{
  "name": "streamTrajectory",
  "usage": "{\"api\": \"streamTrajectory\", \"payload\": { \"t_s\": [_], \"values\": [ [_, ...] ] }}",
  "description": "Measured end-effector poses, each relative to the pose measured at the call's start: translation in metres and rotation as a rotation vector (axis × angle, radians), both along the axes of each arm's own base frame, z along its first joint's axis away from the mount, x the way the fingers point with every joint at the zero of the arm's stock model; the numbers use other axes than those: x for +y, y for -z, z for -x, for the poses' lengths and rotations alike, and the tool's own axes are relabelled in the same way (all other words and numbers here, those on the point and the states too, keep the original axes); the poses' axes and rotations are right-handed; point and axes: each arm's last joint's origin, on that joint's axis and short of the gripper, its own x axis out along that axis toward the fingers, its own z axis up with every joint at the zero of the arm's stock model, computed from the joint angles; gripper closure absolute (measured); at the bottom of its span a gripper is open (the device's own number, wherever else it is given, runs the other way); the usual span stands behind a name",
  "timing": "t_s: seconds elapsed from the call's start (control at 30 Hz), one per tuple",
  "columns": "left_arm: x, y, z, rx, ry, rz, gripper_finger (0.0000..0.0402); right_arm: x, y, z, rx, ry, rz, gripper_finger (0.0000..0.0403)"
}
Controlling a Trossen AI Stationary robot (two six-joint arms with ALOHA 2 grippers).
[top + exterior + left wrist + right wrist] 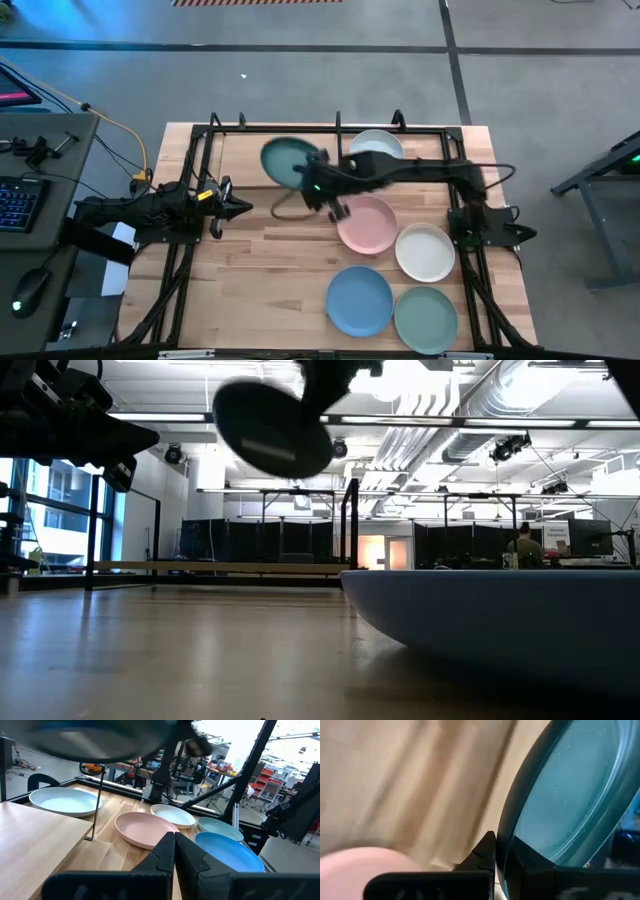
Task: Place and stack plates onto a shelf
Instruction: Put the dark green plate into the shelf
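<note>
Six plates [367, 224] in six colours, one wooden shelf [240, 146] and two robot arms [140, 210] share one counter [260, 285].

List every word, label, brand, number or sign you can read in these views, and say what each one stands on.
None can be read.
Plates, including the dark green plate held by the right gripper: plain, no markings.
Shelf and table: no labels.
Keyboard beside the table: keys too small to read.
Red bins in the room behind: any labels too blurred to read.

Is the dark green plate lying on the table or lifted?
Lifted: the right gripper is shut on the dark green plate, which hangs high above the table.
</note>
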Motion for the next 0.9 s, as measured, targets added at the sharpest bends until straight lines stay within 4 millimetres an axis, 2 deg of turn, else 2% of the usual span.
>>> {"api": "streamTrajectory", "payload": {
  "t_s": [0.1,0.23,0.37,0.5,0.73,0.9],
  "values": [
    [0.000,0.000,0.000,0.000,0.000,0.000,0.0401,-0.023,0.018,-0.017,0.029,0.031,0.007,0.0403],
    [0.000,0.000,0.000,0.000,0.000,0.000,0.0401,-0.041,0.051,-0.036,0.100,0.027,0.050,0.0403],
    [0.000,0.000,0.000,0.000,0.000,0.000,0.0401,-0.049,0.086,-0.048,0.193,0.029,0.082,0.0403],
    [0.000,0.000,0.000,0.000,0.000,0.000,0.0401,-0.050,0.109,-0.055,0.248,0.036,0.079,0.0403],
    [0.000,0.000,0.000,0.000,0.000,0.000,0.0401,-0.053,0.131,-0.054,0.324,0.146,0.084,0.0403],
    [0.000,0.000,0.000,0.000,0.000,0.000,0.0401,-0.057,0.132,-0.051,0.318,0.228,0.041,0.0403]
  ]
}}
